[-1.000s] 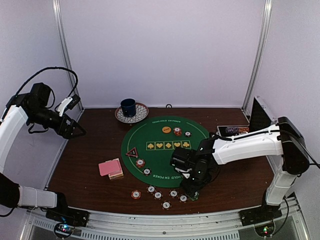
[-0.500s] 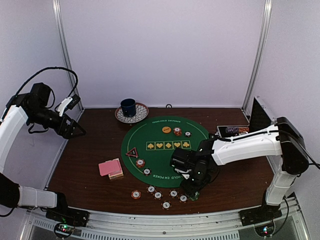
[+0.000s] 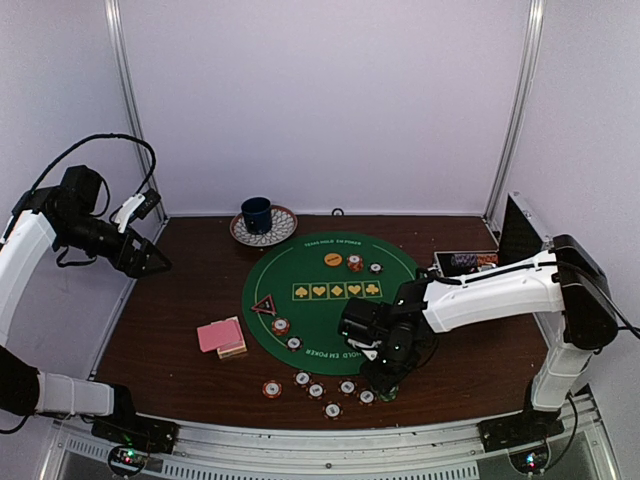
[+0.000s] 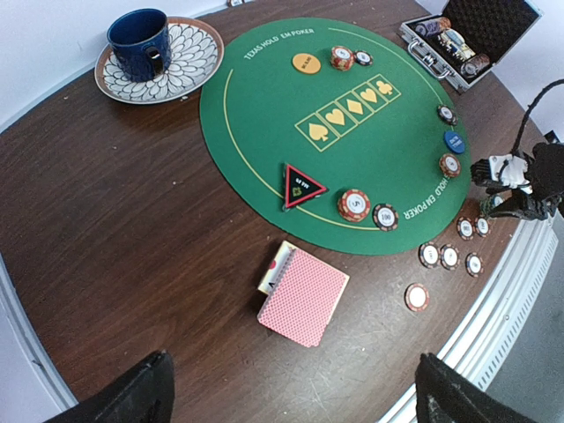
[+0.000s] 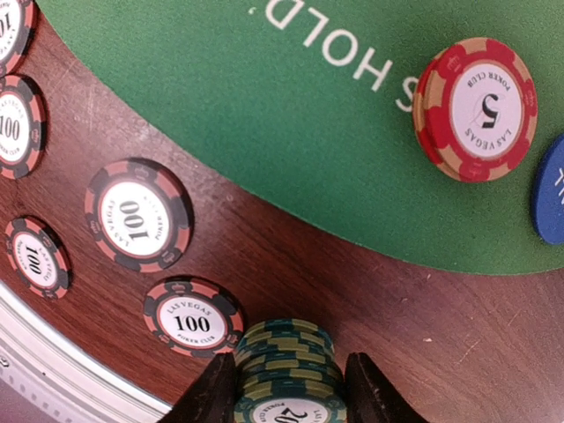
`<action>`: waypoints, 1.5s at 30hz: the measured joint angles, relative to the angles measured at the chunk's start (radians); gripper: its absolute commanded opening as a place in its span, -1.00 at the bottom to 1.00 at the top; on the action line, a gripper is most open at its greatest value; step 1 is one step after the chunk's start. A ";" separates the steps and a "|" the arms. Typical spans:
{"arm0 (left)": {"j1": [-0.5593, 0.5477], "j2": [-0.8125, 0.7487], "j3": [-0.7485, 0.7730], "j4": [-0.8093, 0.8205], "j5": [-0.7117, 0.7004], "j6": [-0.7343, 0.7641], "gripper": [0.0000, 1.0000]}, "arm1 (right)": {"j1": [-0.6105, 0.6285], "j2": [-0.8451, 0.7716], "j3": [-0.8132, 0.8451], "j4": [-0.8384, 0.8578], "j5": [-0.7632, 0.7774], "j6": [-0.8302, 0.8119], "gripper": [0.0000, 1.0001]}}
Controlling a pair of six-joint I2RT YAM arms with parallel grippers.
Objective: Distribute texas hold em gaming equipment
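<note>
Low over the wood near the table's front edge, my right gripper (image 5: 288,398) (image 3: 383,386) is shut on a stack of green striped chips (image 5: 286,366), one finger against each side. Black-and-red 100 chips (image 5: 138,216) (image 5: 193,318) lie just left of it. A red 5 chip (image 5: 478,109) and a blue disc (image 5: 551,189) rest on the green mat (image 3: 330,275). The pink-backed card deck (image 3: 221,336) (image 4: 302,295) lies left of the mat. The red-edged triangle marker (image 4: 300,186) sits on the mat. My left gripper (image 3: 155,262) (image 4: 295,392) hangs open, high at the far left.
A blue cup on a patterned saucer (image 3: 257,214) (image 4: 141,42) stands at the back. The open black case (image 3: 470,262) (image 4: 467,35) holds more chips at the right. A yellow disc (image 4: 307,63) and two chips sit at the mat's far edge. A metal rail (image 3: 330,440) borders the front.
The right gripper's fingers have drawn in against the green chip stack. Neither arm has shifted noticeably.
</note>
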 measured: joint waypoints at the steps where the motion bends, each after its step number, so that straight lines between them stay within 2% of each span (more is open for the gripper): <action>1: 0.000 0.000 0.000 0.000 0.000 0.000 0.95 | 0.000 0.000 0.000 0.000 0.000 0.000 -0.15; 20: 0.000 0.000 0.000 0.000 0.000 0.000 0.95 | 0.000 0.002 0.063 -0.077 0.012 -0.023 -0.21; 29: 0.000 -0.001 0.000 0.000 0.001 0.000 0.95 | -0.024 0.032 0.245 -0.192 0.034 -0.053 -0.22; 36: 0.000 -0.002 0.000 0.000 0.001 0.000 0.95 | -0.177 0.128 0.460 -0.294 0.049 -0.103 -0.24; 45: 0.000 -0.005 0.000 0.000 0.002 0.002 0.95 | -0.393 0.422 0.780 -0.348 0.084 -0.177 -0.26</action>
